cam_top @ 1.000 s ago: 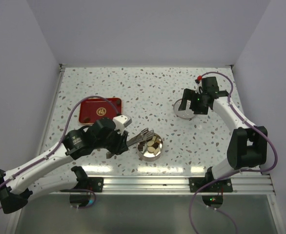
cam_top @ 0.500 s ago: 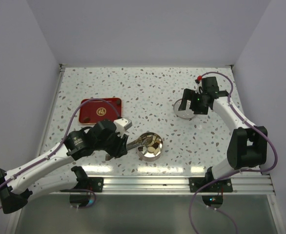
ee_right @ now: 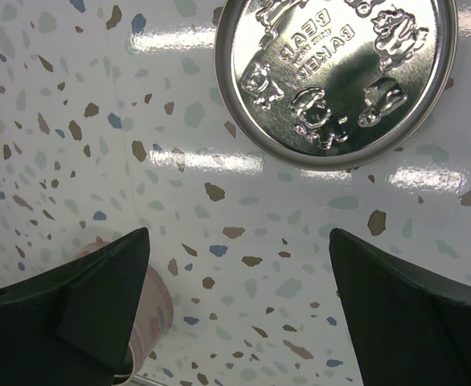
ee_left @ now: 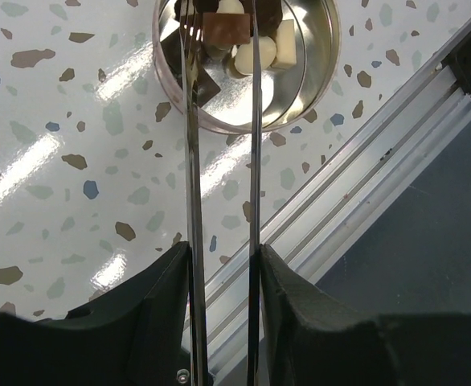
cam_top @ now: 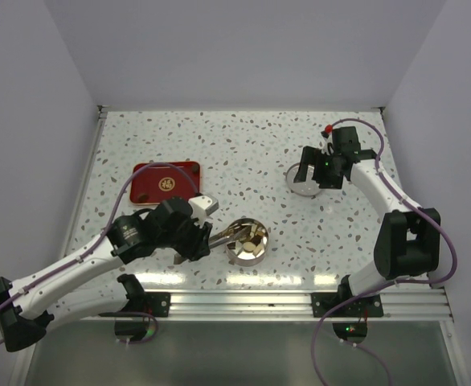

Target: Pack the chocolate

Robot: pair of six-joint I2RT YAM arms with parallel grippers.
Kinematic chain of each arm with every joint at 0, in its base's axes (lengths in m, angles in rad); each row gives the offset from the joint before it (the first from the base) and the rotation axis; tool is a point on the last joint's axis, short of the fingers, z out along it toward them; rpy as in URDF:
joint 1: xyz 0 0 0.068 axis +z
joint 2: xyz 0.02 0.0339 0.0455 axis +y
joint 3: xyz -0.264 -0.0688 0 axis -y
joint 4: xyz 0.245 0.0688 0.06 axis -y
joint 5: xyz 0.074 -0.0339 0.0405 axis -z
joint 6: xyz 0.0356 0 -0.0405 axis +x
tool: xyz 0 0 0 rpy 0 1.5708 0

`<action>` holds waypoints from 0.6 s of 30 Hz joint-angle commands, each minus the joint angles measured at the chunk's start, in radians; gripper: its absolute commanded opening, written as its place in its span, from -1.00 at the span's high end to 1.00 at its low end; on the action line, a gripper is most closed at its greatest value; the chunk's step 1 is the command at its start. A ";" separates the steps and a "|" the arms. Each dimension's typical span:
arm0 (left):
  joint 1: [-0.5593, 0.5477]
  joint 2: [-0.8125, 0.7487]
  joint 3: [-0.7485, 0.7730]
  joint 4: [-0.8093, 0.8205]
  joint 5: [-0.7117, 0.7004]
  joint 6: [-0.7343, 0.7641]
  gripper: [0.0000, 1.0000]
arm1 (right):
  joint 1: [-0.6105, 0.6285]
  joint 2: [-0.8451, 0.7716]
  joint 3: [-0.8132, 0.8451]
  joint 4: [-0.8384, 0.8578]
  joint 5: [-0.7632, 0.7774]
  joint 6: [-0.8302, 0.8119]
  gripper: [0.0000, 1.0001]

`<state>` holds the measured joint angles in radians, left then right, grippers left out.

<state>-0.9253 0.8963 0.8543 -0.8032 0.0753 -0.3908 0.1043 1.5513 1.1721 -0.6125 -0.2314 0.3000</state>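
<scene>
The chocolate (ee_left: pixel 247 58), brown, dark and cream pieces, lies in the open round tin (ee_left: pixel 324 76), which stands near the front edge (cam_top: pixel 247 251). My left gripper (ee_left: pixel 223 257) is shut on long metal tweezers (ee_left: pixel 191 161), whose tips reach into the tin. A brown piece (ee_left: pixel 226 28) sits between the two tweezer arms; I cannot tell if it is pinched. In the top view the left gripper (cam_top: pixel 206 239) is just left of the tin. My right gripper (ee_right: pixel 237 237) hangs open and empty beside the embossed tin lid (ee_right: pixel 336 72), at the far right (cam_top: pixel 302 182).
A red rectangular tray (cam_top: pixel 165 182) lies at the left, behind the left arm. The metal rail of the table's front edge (ee_left: pixel 356 185) runs close beside the tin. A pale printed round object (ee_right: pixel 151 314) shows by the right gripper's left finger.
The left gripper has barely moved, and the tweezers still point straight into the tin. Their arms have spread slightly. The right arm has not moved.
</scene>
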 commanded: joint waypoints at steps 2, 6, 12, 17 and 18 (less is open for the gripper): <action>-0.006 0.003 0.042 0.001 0.017 0.033 0.13 | -0.003 -0.007 0.021 0.005 -0.020 0.005 -0.93; -0.006 0.000 0.046 0.001 0.014 0.030 0.11 | -0.003 -0.007 0.020 0.005 -0.022 0.005 -0.93; -0.006 -0.010 0.106 0.002 -0.006 0.026 0.14 | -0.003 -0.008 0.018 0.005 -0.022 0.004 -0.93; -0.004 0.041 0.216 -0.056 -0.041 0.047 0.14 | -0.003 -0.008 0.023 0.000 -0.019 0.002 -0.93; -0.006 0.049 0.250 -0.063 -0.049 0.053 0.14 | -0.003 -0.008 0.026 0.000 -0.019 0.002 -0.93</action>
<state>-0.9253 0.9272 1.0023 -0.8490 0.0586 -0.3729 0.1043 1.5513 1.1721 -0.6132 -0.2314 0.3000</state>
